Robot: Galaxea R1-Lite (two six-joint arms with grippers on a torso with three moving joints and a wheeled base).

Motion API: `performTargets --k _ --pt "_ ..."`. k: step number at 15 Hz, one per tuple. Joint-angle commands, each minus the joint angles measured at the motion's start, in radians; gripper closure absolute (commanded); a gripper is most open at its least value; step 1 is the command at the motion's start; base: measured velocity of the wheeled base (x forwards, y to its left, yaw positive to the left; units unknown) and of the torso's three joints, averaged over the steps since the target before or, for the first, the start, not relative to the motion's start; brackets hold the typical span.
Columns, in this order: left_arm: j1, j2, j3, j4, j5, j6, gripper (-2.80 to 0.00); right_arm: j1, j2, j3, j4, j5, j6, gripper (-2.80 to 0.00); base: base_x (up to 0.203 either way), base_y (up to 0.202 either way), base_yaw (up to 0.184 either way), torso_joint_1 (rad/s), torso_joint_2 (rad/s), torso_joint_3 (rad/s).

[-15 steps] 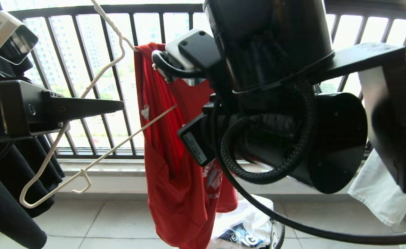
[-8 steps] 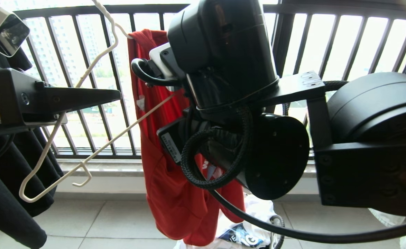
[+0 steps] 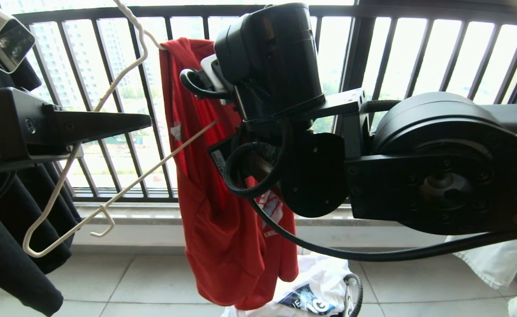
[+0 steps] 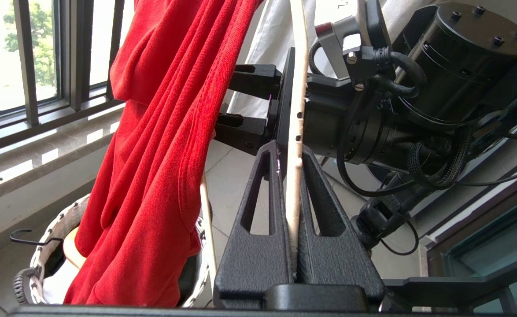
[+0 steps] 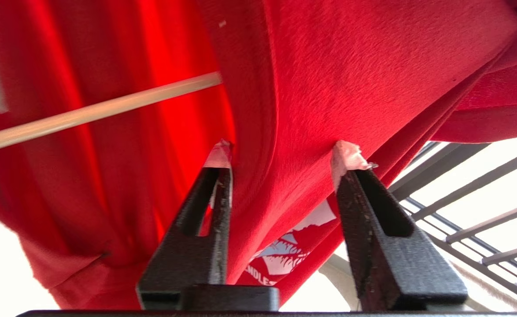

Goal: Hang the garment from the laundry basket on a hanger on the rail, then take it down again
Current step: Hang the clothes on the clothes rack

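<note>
The cream-white hanger [image 3: 153, 170] hangs tilted before the window, and my left gripper [image 3: 144, 121] is shut on its wire. The left wrist view shows that wire [image 4: 300, 66] pinched between the left gripper [image 4: 288, 152] fingers. The red garment [image 3: 223, 246] hangs bunched from the hanger's upper end. My right gripper [image 5: 283, 155] is pushed into the garment [image 5: 329, 66], jaws apart with a fold of red cloth between them. The hanger bar [image 5: 100, 108] crosses just beyond. The laundry basket [image 4: 38, 259] stands on the floor below. The rail is out of view.
A dark barred window railing [image 3: 108, 13] runs behind everything. Black garments [image 3: 16, 246] hang at the left and a white cloth [image 3: 492, 259] at the right. My right arm [image 3: 439, 176] fills the middle and right of the head view. A white printed garment [image 3: 311, 290] lies below.
My right arm has swung left and folded, bringing its elbow into view. The garment and the hanger's top have shifted slightly left. The left gripper has kept its hold.
</note>
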Motion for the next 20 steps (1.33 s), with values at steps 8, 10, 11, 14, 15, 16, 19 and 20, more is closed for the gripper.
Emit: performTargets --k 8,10,11,14,15,16,19,20 --pt "0.002 0.04 0.0 -0.027 0.029 -0.003 0.0 0.017 -0.018 0.001 -0.035 -0.017 0.006 0.0 0.0 0.0 0.0 0.0 0.0 0.0" --pt "0.001 0.065 0.007 -0.074 0.083 -0.008 0.0 0.071 -0.027 0.011 -0.035 -0.019 0.005 0.0 0.0 0.0 0.0 0.0 0.0 0.0" --pt "0.001 0.069 0.008 -0.079 0.088 -0.009 0.0 0.098 -0.027 0.012 -0.034 -0.02 0.004 0.0 0.0 0.0 0.0 0.0 0.0 0.0" --pt "0.001 0.074 0.006 -0.079 0.091 -0.009 0.0 0.18 -0.026 0.012 -0.029 -0.021 -0.002 0.0 0.0 0.0 0.0 0.0 0.0 0.0" --pt "0.001 0.076 0.006 -0.079 0.091 -0.009 0.0 0.199 -0.022 0.012 -0.028 -0.022 -0.003 0.0 0.0 0.0 0.0 0.0 0.0 0.0" --pt "0.001 0.076 0.006 -0.079 0.092 -0.009 0.0 0.211 -0.013 0.008 -0.029 -0.021 -0.004 0.0 0.0 0.0 0.0 0.0 0.0 0.0" --pt "0.0 0.079 0.006 -0.085 0.111 -0.009 0.0 0.223 0.017 -0.013 -0.045 -0.019 -0.041 0.0 0.0 0.0 0.0 0.0 0.0 0.0" --pt "0.0 0.079 0.006 -0.085 0.111 -0.009 0.0 0.224 0.026 -0.024 -0.058 -0.019 -0.047 0.0 0.0 0.0 0.0 0.0 0.0 0.0"
